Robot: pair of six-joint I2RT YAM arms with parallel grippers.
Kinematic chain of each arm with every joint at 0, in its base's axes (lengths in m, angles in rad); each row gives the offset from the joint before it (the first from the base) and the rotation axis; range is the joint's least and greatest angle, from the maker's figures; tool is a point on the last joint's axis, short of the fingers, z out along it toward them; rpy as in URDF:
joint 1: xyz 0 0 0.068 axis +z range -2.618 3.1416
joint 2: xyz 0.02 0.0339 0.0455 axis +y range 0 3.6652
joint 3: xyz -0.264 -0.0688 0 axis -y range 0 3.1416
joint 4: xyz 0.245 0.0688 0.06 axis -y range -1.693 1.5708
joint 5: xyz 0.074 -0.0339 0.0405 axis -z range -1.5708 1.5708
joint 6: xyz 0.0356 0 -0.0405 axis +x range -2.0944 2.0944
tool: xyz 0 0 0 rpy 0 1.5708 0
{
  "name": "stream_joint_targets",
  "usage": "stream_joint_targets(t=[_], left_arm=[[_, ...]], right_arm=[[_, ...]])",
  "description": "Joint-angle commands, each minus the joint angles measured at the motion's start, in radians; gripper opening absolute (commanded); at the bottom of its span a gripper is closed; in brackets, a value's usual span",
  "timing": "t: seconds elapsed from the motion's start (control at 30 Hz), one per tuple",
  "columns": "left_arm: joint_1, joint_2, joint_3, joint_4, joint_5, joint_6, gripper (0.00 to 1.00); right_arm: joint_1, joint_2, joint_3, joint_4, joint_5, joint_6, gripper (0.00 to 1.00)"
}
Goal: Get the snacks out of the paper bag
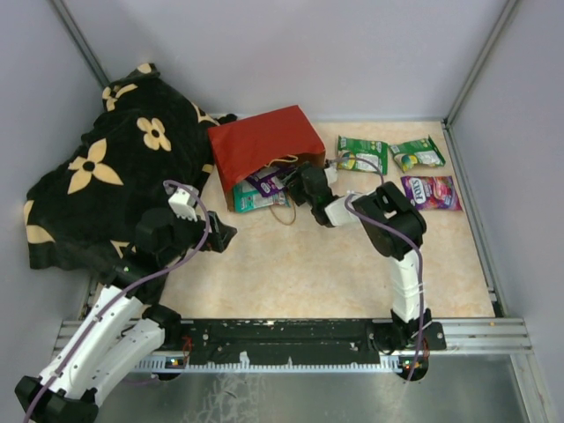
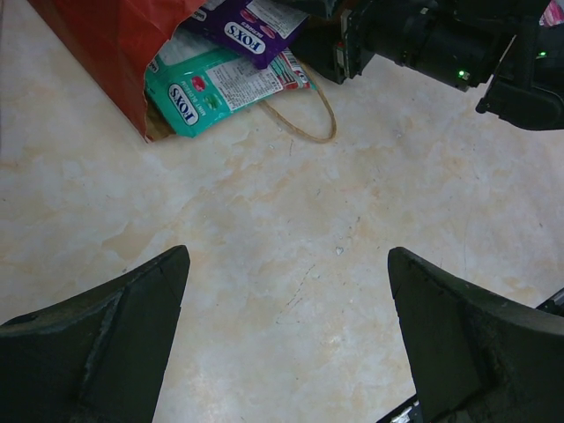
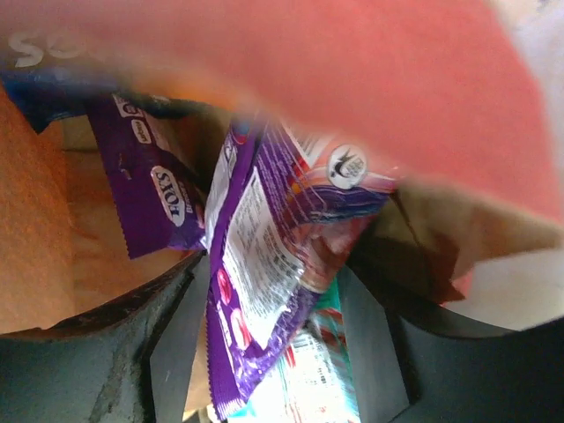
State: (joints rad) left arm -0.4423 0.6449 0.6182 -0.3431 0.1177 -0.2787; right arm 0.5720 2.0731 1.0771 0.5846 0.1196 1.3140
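The right tool (image 1: 300,182) sits in the mouth of the bag (image 1: 264,141) at upper centre, partly open astride the purple packet (image 3: 264,264), which lies lengthwise between its jaws, while the left tool (image 2: 286,256), wide open, hangs well apart.

Beige marbled tabletop (image 1: 335,264), and here's what's on it: a black flower-patterned blanket (image 1: 115,176) heaped over the far left, the red paper bag (image 1: 264,141) lying on its side mid-table, a teal packet (image 1: 251,201) poking out of its mouth, a cord handle (image 1: 282,214) looped flat, two green packets (image 1: 362,154) far right, a purple-pink packet (image 1: 430,191) just nearer.
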Motion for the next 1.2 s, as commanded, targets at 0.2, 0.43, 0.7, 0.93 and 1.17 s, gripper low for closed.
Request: stream_joint_targets(t=[0.2,0.43,0.7,0.93,1.17], left_arm=[[0.002,-0.016,-0.008,-0.016,0.003,0.024,1.0],[0.002,-0.019,-0.008,-0.014,0.019,0.027,1.0],[0.003,-0.029,-0.009,-0.011,0.039,0.027,1.0],[0.003,-0.02,-0.012,-0.004,0.072,0.027,1.0],[0.003,-0.004,-0.014,0.001,0.099,0.029,1.0]], right_arm=[[0.048,0.025,0.125,0.053,0.131,-0.008,0.24],[0.093,-0.174,-0.037,0.098,0.172,-0.118,0.13],[0.125,-0.534,-0.312,0.022,0.101,-0.236,0.13],[0.109,-0.981,-0.637,-0.2,0.223,-0.262,0.13],[-0.265,-1.193,-0.804,-0.297,0.042,-0.269,0.11]])
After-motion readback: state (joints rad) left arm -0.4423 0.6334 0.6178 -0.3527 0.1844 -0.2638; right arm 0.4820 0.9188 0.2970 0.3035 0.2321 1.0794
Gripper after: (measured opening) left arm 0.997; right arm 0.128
